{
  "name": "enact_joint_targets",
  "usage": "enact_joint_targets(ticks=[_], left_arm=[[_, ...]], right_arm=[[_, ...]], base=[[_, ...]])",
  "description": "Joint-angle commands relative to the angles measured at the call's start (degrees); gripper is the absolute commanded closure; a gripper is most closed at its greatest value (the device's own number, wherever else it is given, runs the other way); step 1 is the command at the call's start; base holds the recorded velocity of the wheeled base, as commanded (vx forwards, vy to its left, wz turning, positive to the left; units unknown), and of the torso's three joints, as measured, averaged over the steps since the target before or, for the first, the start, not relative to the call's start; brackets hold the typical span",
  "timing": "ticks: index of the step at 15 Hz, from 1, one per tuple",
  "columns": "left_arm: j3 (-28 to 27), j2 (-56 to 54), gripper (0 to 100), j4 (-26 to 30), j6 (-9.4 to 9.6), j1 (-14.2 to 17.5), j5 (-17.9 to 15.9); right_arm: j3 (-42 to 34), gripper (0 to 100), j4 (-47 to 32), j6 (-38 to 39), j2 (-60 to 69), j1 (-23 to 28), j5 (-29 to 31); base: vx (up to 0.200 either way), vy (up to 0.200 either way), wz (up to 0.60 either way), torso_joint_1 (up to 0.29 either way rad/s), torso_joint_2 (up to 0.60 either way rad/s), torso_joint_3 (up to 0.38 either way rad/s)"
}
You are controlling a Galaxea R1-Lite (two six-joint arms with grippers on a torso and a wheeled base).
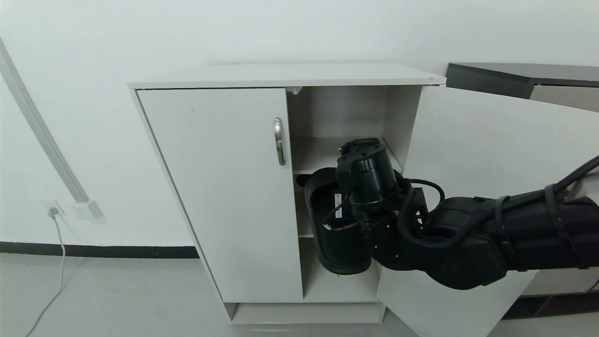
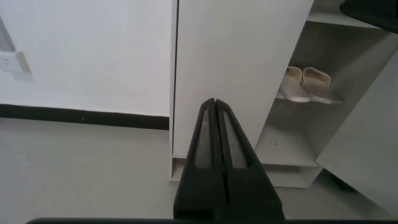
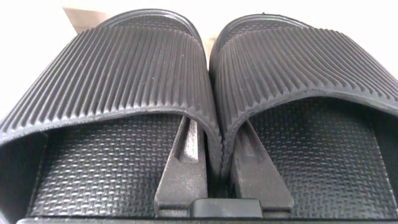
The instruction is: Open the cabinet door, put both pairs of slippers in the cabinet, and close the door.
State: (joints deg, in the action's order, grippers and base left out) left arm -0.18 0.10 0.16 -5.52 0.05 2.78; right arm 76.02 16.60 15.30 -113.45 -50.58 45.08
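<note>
The right jaws pinch the black slippers (image 3: 211, 81) by their two inner walls, pressed side by side, with one finger (image 3: 185, 165) inside each shoe. The right arm (image 1: 468, 243) holds the pair nearly level in the cabinet (image 1: 281, 75) opening, past the open door (image 1: 491, 140). I cannot tell whether the pair touches any shelf.

The step in hand looks like placing this second pair. To do it well, the pair should probably be kept with the soles nearly level, then carried fully past the shelf's front edge. The jaws should let go only once the soles rest on the board, or one shoe may slide out. The wrist is bulky against the opening, so it should back out straight and stay off the closed door's handle (image 1: 279, 141).

A pale pair (image 2: 306, 84) already lies on the lower shelf (image 2: 323, 101), toes inward and neatly side by side. The upper shelf (image 1: 318, 154) and the cabinet floor (image 2: 283, 149) look bare where visible, so either seems the easier home.

The left jaws are pressed together and hold nothing. They hang well apart from the cabinet and point toward it.
</note>
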Motion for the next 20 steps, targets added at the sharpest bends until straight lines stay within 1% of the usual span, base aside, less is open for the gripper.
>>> enact_joint_targets(ticks=[1, 9, 15, 17, 20], left_arm=[[0.01, 0.08, 100, 0.02, -0.01, 0.04, -0.05], [0.01, 0.08, 100, 0.02, -0.01, 0.04, -0.05], [0.01, 0.08, 100, 0.02, -0.1, 0.04, -0.05], [0.01, -0.01, 100, 0.02, -0.1, 0.04, -0.05], [0.01, 0.08, 100, 0.02, -0.1, 0.04, 0.03]], right_arm=[[0.36, 100, 0.01, -0.01, 0.59, 0.04, 0.01], [0.53, 100, 0.18, -0.62, 0.15, 0.04, 0.18], [1.76, 100, 2.12, -0.62, -2.39, 0.13, -0.34], [5.37, 100, 1.68, -0.71, -4.42, 1.18, -0.61], [12.13, 100, -3.24, -0.53, -7.23, 2.85, -1.31]], base=[[0.2, 0.0, 0.0, -0.002, 0.0, 0.002], [0.2, 0.0, 0.0, 0.001, 0.0, 0.005], [0.0, 0.0, 0.0, 0.0, 0.0, 0.0], [0.0, 0.0, 0.0, 0.0, 0.0, 0.0], [0.0, 0.0, 0.0, 0.0, 0.0, 0.0]])
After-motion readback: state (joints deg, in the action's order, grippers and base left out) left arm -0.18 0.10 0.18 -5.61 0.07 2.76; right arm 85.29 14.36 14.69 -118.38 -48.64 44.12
